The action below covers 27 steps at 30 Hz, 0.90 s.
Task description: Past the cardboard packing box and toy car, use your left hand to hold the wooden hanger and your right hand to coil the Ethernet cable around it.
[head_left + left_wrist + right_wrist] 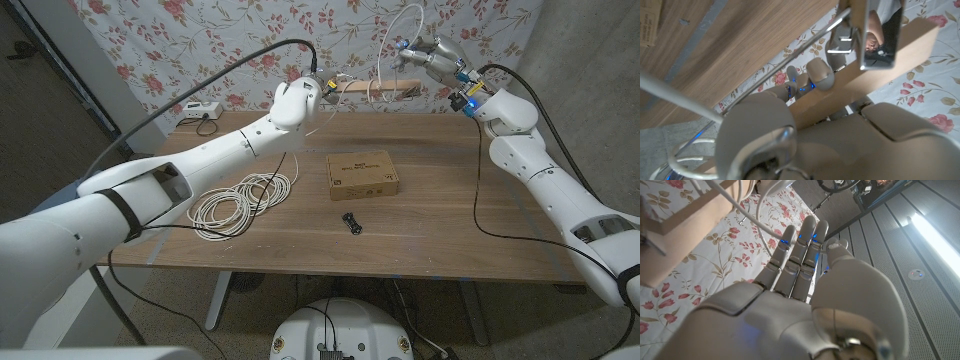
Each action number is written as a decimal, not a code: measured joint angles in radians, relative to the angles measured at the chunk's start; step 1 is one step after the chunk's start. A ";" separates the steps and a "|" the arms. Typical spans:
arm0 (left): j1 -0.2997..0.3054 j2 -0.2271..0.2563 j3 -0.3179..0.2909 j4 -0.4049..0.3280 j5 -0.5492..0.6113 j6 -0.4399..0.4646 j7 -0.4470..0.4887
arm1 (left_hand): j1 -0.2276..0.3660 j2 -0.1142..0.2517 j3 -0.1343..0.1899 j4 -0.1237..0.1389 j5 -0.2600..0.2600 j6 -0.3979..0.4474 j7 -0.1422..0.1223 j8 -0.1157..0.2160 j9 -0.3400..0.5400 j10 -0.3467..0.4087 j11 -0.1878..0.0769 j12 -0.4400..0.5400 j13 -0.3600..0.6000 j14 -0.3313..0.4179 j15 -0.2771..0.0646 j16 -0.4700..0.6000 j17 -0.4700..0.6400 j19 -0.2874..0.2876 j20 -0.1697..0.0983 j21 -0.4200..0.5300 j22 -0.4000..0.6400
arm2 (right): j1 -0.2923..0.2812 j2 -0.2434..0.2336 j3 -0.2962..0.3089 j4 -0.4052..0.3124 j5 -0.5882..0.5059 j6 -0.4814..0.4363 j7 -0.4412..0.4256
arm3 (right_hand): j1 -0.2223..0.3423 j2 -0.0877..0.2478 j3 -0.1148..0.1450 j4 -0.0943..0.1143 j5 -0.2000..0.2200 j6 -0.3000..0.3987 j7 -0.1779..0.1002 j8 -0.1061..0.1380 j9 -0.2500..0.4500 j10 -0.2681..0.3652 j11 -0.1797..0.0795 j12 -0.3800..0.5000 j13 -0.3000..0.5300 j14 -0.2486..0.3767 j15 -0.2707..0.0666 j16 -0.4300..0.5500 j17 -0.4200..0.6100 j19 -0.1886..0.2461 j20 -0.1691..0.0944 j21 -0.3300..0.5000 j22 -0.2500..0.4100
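Left hand [296,103] grips one hanger [395,90] | right hand [432,55] pinches one cable [240,200]

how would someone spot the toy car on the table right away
On the wooden table, find the flat cardboard box near the middle. The toy car lies just in front of it, toward the robot: small and black, unlike the white cable coil further left.

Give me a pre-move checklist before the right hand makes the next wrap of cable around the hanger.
1. Left hand holds the wooden hanger raised: ok.
2. Ethernet cable loops over the hanger: ok.
3. Right hand has a grip on the cable: cannot tell.
4. Slack left in the coil on the table: ok.
5. Cardboard packing box and toy car lie apart from the coil: ok.
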State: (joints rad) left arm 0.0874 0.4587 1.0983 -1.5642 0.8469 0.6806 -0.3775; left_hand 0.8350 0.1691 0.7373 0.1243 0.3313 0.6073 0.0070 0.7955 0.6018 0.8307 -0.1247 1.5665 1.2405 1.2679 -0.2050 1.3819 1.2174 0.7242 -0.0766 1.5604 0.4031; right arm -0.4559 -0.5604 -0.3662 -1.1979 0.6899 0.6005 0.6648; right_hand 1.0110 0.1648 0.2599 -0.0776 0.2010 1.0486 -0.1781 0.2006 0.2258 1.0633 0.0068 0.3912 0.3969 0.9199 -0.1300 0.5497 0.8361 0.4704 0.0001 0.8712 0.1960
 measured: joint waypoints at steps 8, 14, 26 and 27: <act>-0.025 0.012 0.006 0.016 -0.053 -0.065 -0.031 | -0.004 0.004 0.000 0.000 -0.001 0.002 -0.002 0.004 -0.008 -0.007 0.003 0.000 0.000 -0.011 0.000 -0.002 -0.003 -0.005 0.005 -0.002 -0.001 | 0.030 0.049 -0.006 0.048 -0.037 -0.018 -0.095 | -0.001 0.001 0.000 0.000 0.000 0.000 0.000 0.000 0.000 0.000 0.000 0.000 0.000 0.000 0.000 0.000 0.003 -0.005 0.000 0.004 0.000; -0.046 0.018 0.009 0.037 -0.099 -0.114 -0.053 | -0.004 0.004 0.000 0.000 -0.001 0.002 -0.002 0.004 -0.009 -0.007 0.003 0.000 0.000 -0.011 0.000 -0.002 -0.006 -0.005 0.005 -0.004 -0.005 | 0.026 0.069 -0.007 0.037 -0.102 -0.051 -0.235 | -0.001 0.001 0.000 0.000 0.000 0.000 0.000 -0.001 -0.003 -0.004 -0.004 -0.008 0.000 -0.004 0.004 -0.008 0.005 -0.005 0.000 0.012 0.000; -0.076 0.021 0.017 0.071 -0.171 -0.184 -0.077 | -0.004 0.004 -0.004 0.004 -0.004 0.002 -0.002 0.004 -0.018 -0.008 0.002 0.000 0.000 -0.021 0.000 -0.002 -0.260 -0.010 0.007 -0.004 -0.008 | -0.029 0.078 -0.011 -0.091 -0.278 -0.192 -0.588 | -0.007 0.001 0.006 0.003 -0.006 0.000 0.000 -0.006 -0.007 -0.011 -0.011 -0.016 -0.005 -0.009 0.004 -0.016 0.002 -0.008 -0.004 0.020 0.000; -0.078 0.022 0.018 0.072 -0.176 -0.188 -0.079 | -0.004 0.004 -0.004 0.004 -0.004 0.002 -0.002 0.004 -0.018 -0.008 0.002 0.000 0.000 -0.021 0.000 -0.002 -0.270 -0.010 0.007 -0.004 -0.007 | -0.034 0.078 -0.013 -0.105 -0.296 -0.207 -0.619 | -0.007 0.001 0.006 0.003 -0.005 -0.004 0.004 -0.006 -0.008 -0.011 -0.011 -0.016 -0.007 -0.013 0.004 -0.017 0.002 -0.008 -0.004 0.020 0.000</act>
State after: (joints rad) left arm 0.0095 0.4804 1.1162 -1.4919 0.6709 0.4925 -0.4562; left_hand 0.8306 0.1730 0.7330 0.1282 0.3276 0.6092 0.0050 0.7993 0.5835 0.8226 -0.1228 1.5661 1.2400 1.2468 -0.2051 1.3798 0.9470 0.7139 -0.0699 1.5567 0.3961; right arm -0.4901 -0.4825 -0.3794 -1.3030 0.3939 0.3935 0.0462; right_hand 1.0043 0.1653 0.2654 -0.0747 0.1955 1.0450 -0.1745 0.1949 0.2182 1.0525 -0.0040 0.3755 0.3899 0.9070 -0.1256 0.5323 0.8380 0.4626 -0.0035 0.8910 0.1962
